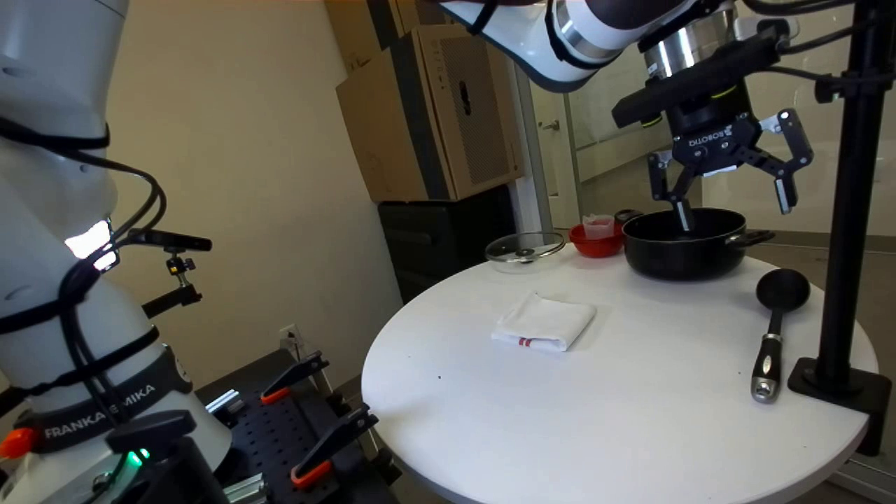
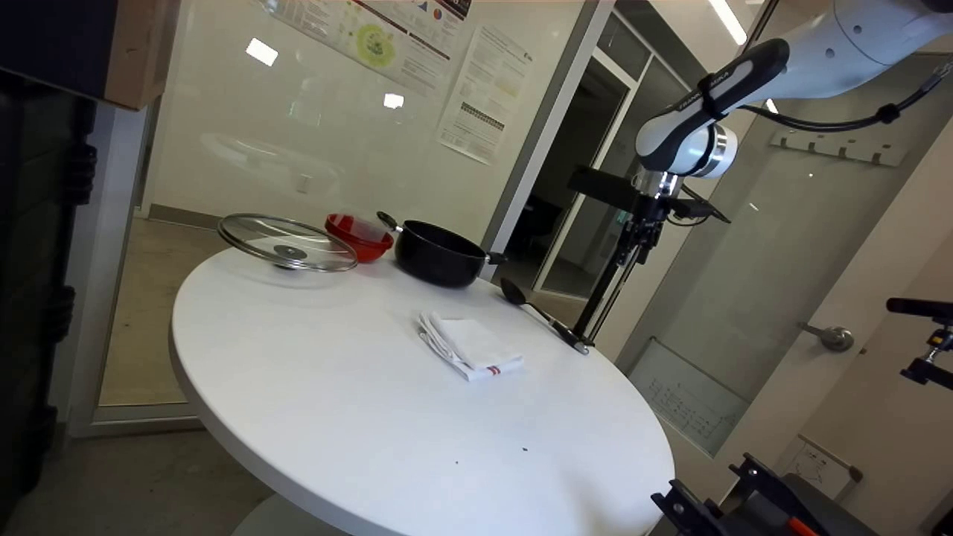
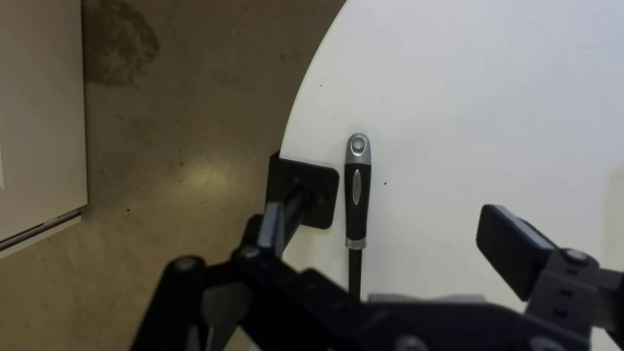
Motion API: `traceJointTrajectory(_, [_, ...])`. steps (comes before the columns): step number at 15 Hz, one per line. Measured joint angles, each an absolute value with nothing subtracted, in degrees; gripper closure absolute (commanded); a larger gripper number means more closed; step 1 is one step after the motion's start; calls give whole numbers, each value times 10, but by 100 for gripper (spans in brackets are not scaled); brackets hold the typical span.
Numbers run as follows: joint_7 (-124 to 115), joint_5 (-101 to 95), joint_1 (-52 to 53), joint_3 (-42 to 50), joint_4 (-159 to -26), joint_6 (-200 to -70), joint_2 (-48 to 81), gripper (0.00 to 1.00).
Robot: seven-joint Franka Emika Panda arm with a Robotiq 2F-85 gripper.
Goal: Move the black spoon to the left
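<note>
OK, in an exterior view my gripper hangs spread wide, nothing between the fingers. Black spoon lies on the table below it, well apart, just beside the foot of the black pole.

In an exterior view the spoon's bowl points to the pan side, tail of the handle toward the foot. Finger gap not readable there; edge-on.

Wrist view: handle shows out past my fingertips, laterally inside their span, slightly toward the pole-side finger. Long axis runs roughly square to my closing line, so I expect no big wrist turn. Tail points away from the gripper, shaft runs back beneath it, bowl hidden. Handling, my guess: light, stiff, hard to break; bowl end may swing or dip if held too near the tail. Silvery end cap probably slick. I'd pinch the dark grip mid-handle, minding the pole-side finger against the foot.
</note>
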State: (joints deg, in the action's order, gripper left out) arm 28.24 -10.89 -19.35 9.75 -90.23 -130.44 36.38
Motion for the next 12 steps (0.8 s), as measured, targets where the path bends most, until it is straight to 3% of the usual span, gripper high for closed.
traceJointTrajectory(12, [286, -109, -203, 94, -910, -1339, 414, 0])
